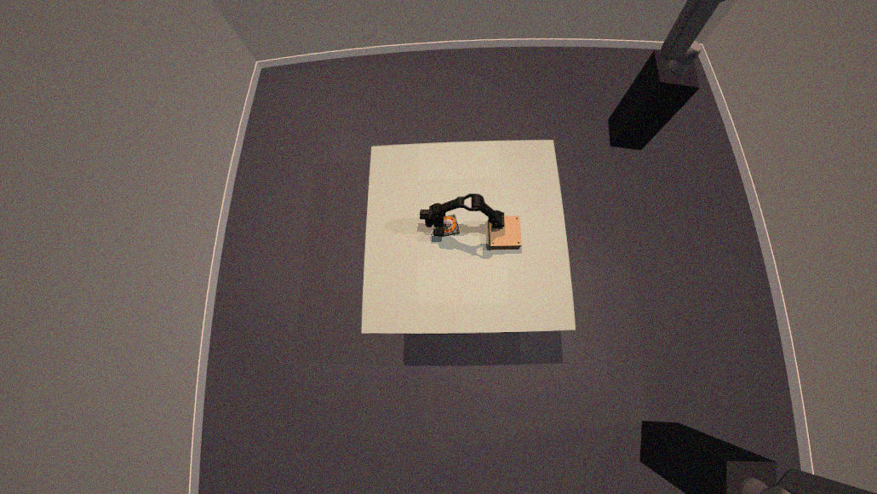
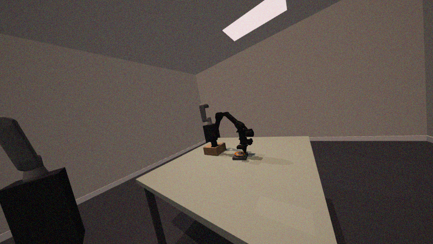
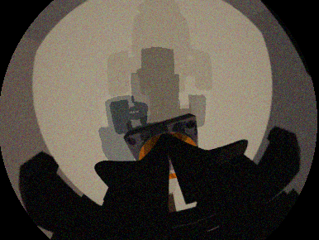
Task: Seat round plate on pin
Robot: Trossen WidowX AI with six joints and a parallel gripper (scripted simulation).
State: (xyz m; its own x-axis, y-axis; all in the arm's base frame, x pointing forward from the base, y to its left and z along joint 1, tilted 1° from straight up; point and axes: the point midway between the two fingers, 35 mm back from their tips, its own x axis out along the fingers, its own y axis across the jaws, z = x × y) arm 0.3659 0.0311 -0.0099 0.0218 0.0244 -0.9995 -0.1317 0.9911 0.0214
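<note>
Plate (image 1: 450, 223) sits on its dark base (image 2: 240, 158) mid-tabletop (image 1: 466, 288), beside the arm's wooden mount (image 1: 505, 232). Jaws pressed together, pinching nothing, and the gripper (image 3: 165, 150) hangs right over the orange rim, maybe touching it, can't tell. Pin and hole are hidden under the fingers, so no idea if it's seated yet. I'd guess the nudging isn't done, and backing off is definitely left.

Top cam high overhead, exterior low from table (image 2: 257, 194) corner, wrist close; all share the base (image 3: 159, 133).
</note>
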